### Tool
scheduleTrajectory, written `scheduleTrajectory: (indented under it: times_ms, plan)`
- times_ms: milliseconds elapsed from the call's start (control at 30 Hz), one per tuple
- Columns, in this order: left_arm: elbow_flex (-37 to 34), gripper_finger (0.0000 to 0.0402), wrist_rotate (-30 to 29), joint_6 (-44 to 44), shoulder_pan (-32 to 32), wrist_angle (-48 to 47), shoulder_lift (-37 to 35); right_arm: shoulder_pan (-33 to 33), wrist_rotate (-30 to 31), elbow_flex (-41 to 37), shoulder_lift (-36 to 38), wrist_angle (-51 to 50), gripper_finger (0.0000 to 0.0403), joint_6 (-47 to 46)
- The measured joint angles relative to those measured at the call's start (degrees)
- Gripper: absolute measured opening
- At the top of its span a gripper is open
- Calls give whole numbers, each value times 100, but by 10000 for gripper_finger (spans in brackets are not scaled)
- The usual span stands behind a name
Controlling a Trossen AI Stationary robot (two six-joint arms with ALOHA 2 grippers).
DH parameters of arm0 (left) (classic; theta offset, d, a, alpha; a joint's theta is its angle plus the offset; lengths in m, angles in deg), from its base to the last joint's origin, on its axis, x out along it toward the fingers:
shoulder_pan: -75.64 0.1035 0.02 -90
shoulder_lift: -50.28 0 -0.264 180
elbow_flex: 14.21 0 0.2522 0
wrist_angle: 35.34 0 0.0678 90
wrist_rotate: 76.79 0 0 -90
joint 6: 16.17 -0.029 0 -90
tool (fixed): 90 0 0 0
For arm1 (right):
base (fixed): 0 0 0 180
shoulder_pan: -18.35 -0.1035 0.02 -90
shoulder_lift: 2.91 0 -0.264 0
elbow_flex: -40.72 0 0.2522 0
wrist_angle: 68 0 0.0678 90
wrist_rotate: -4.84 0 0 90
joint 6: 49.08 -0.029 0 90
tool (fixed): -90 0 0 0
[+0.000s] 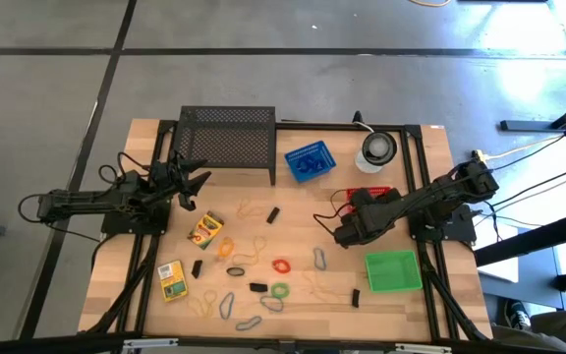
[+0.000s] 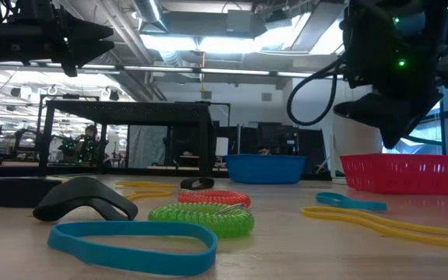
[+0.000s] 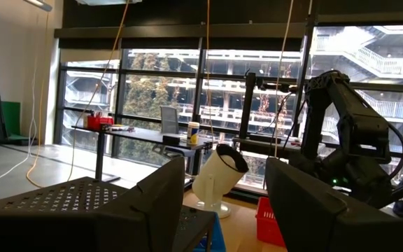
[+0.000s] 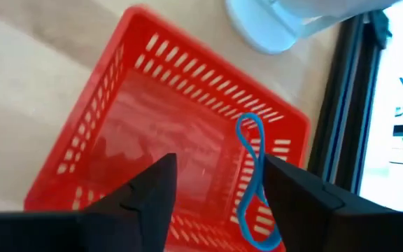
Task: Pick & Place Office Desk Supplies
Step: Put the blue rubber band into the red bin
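Across the wooden table (image 1: 293, 221) we see the right pincer (image 4: 219, 192) parted above the red basket (image 4: 128, 91), a limp, featherlight blue rubber band (image 4: 252, 178) still hanging at one fingertip, best pinched across one strand.

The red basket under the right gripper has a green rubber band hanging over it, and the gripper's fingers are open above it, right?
Not quite: the rubber band over the red basket is blue, not green, as the right wrist view shows. The rest holds: the right gripper hangs over that basket with its fingers apart.
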Motion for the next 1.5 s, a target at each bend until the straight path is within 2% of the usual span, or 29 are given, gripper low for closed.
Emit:
scheduleTrajectory:
  times_ms: [233,767,1000,1200,1500]
  plan:
    - [0,194,0,0,1,0,-1,41,-539,0,84,62,223,503]
    - [1,194,0,0,-1,2,0,502,-663,2,1354,799,220,1915]
    - [0,194,-1,0,-1,1,-2,846,-882,-7,1414,1088,220,2574]
    - [0,194,0,0,0,2,-2,1168,-1532,-117,1414,1321,220,3456]
    - [0,194,0,0,0,2,0,1470,-1524,-156,1414,1373,220,3592]
